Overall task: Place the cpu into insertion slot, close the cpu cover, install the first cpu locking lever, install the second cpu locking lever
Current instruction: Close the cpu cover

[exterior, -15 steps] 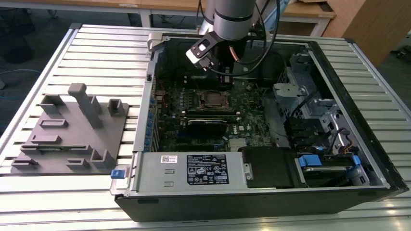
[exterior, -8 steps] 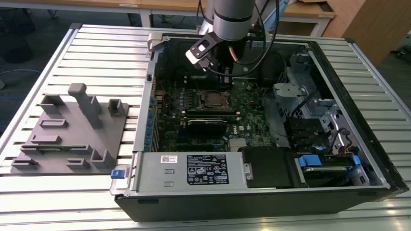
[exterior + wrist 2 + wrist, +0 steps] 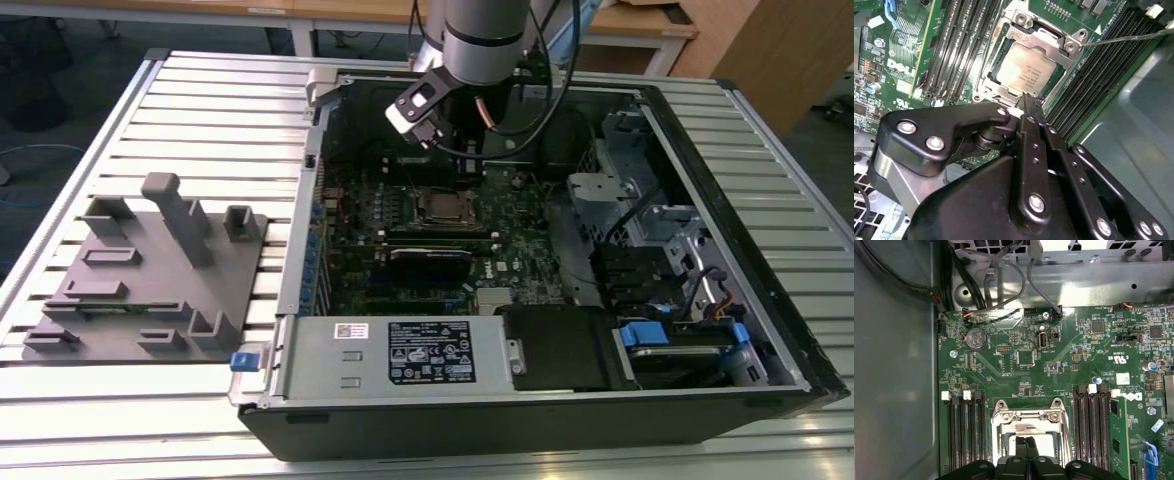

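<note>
Open case [image 3: 534,430] laid on its side on a slatted table [image 3: 214,110], presumably to turn the green board [image 3: 1054,360] face-up beneath the arm [image 3: 481,40]. In the second wrist view, cpu [image 3: 1026,70] already down in the slot [image 3: 996,90], flat and square to it, pale top showing through the window of the cover [image 3: 1049,40]. Cover lowered over the chip, probably to press it onto the contacts until locked. Thin lever [image 3: 1124,37] reaching out from one socket corner across the memory slots [image 3: 1094,85]; apparently not yet latched, though hard to judge from this angle. Claw [image 3: 1025,100] low at the socket's edge, fingers pressed together into one narrow blade, no gap, nothing between them. Likely shut so as to push or hook rather than grasp. Tip just beside the frame's rim, perhaps touching; contact not certain. Much the same in the first wrist view: claw [image 3: 1026,442] closed over the cover's near edge, centred between the two banks of memory slots. Toward the exterior view's left, a grey fixture [image 3: 147,270] on the table, well apart from the work and with no chip on it.
</note>
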`<move>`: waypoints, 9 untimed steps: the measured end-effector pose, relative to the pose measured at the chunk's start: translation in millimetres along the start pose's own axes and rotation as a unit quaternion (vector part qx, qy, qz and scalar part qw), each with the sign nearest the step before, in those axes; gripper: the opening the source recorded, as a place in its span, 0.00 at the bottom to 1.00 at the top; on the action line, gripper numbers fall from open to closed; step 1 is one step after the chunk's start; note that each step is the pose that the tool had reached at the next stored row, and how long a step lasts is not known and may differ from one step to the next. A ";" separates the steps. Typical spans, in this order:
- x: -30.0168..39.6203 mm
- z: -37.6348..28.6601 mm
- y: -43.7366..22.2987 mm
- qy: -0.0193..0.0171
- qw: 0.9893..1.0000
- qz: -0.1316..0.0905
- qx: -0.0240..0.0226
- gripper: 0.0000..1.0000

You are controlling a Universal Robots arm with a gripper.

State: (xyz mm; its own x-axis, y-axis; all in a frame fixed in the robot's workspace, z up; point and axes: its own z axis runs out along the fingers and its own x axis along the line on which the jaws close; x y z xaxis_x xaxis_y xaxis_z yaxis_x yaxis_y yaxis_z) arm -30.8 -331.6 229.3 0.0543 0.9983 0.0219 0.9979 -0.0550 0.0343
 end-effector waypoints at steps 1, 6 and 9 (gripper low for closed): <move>0.0 0.1 0.0 0.000 1.000 -0.005 0.000 0.10; 0.0 0.7 -0.1 0.001 0.999 -0.040 0.001 0.10; 0.0 1.2 -0.1 0.002 0.998 -0.060 0.001 0.10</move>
State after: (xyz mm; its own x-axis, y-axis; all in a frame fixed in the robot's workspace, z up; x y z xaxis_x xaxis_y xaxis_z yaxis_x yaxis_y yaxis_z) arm -30.9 -331.6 228.1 -0.0651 0.9976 0.0217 0.9973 0.0644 0.0342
